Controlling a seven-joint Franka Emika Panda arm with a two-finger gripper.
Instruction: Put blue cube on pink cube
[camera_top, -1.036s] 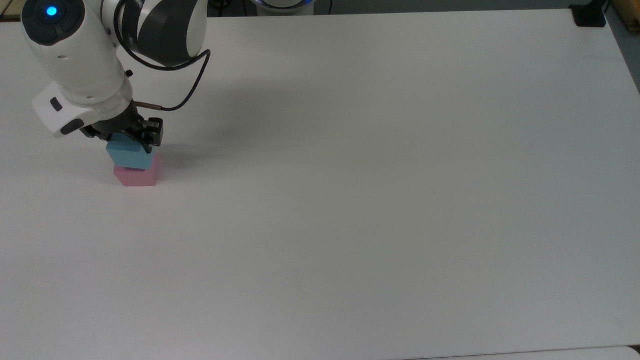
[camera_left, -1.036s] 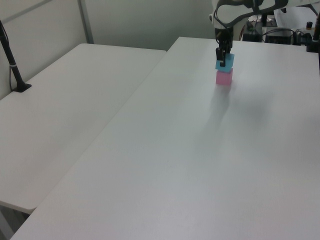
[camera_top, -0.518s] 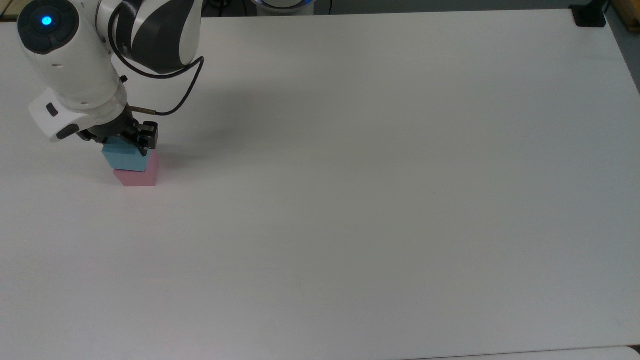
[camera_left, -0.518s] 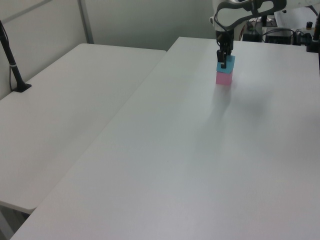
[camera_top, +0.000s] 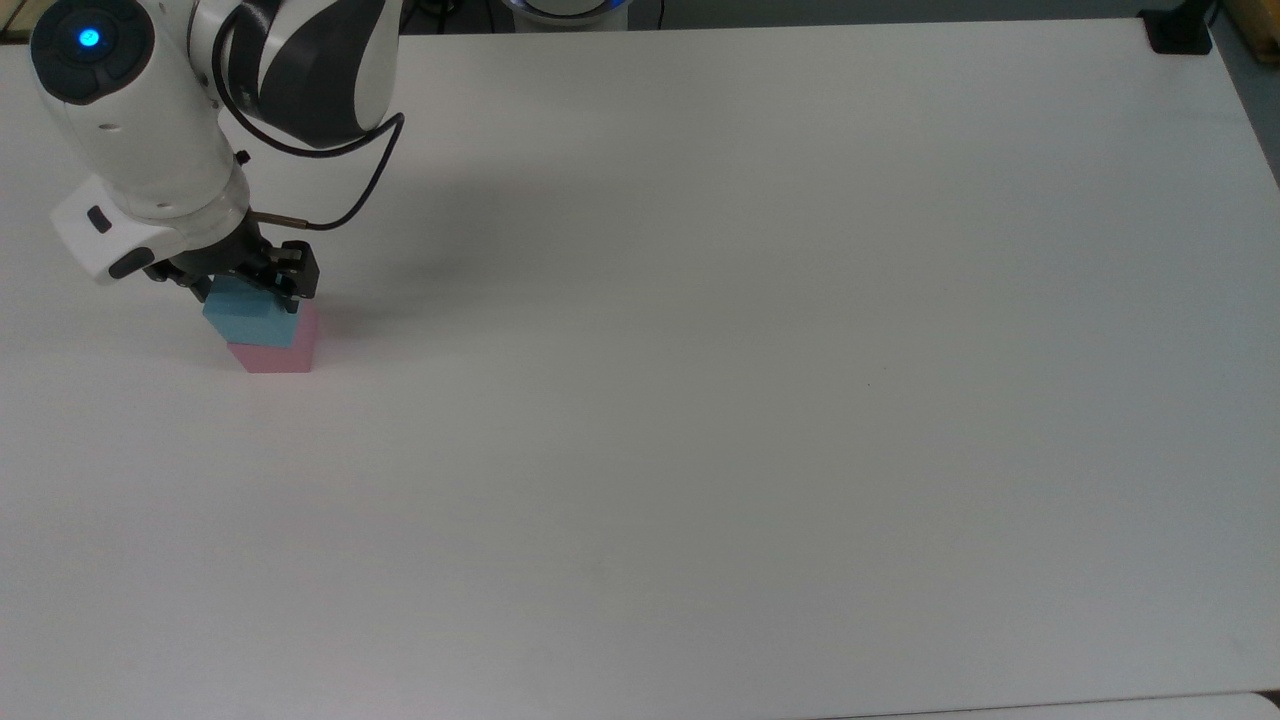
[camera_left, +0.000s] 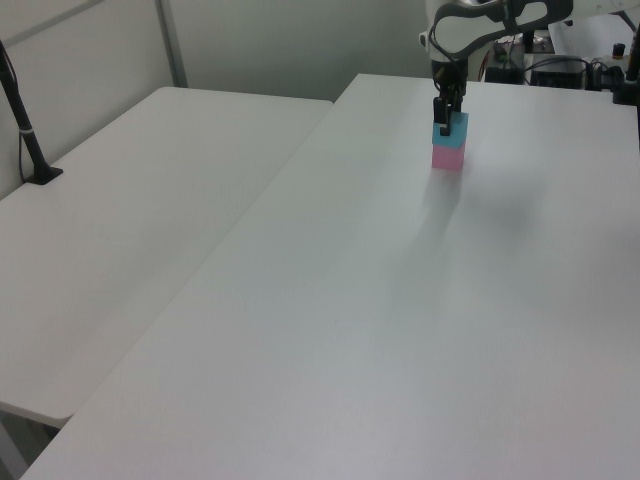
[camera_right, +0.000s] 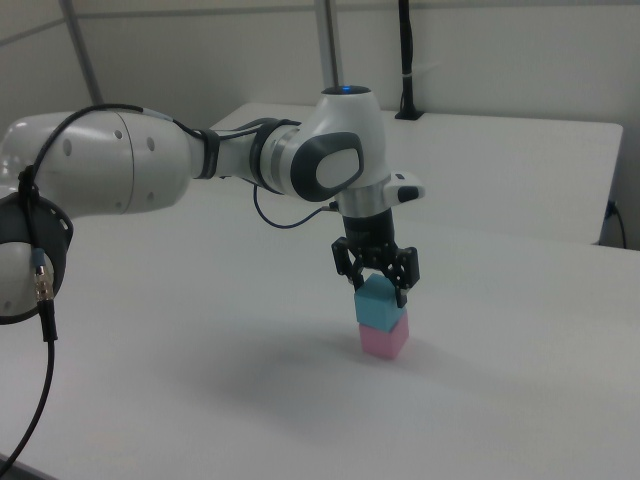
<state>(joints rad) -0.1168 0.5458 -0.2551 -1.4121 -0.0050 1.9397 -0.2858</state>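
Note:
The light blue cube (camera_top: 250, 318) rests on top of the pink cube (camera_top: 275, 355) near the top view's left edge of the white table (camera_top: 700, 400). In the top view the blue cube sits a little to the left of the pink one. My gripper (camera_top: 250, 280) points straight down, its black fingers on two opposite sides of the blue cube's upper part, opening to let it go. The right view shows the gripper (camera_right: 376, 280) over the blue cube (camera_right: 378, 305), which sits flat on the pink cube (camera_right: 385, 338). In the left view the blue cube (camera_left: 449, 126) and pink cube (camera_left: 448, 156) stand stacked at the far end.
A black clamp (camera_top: 1180, 30) sits at the table's corner in the top view's upper right. A second white table (camera_left: 120, 230) adjoins on the left view's left, with a black pole (camera_left: 20, 110) on it. Cluttered equipment (camera_left: 590, 60) stands behind the table's far end.
The gripper has carried the blue cube slightly toward the top view's left and lowered it; the cube went from tilted to sitting level on the pink cube.

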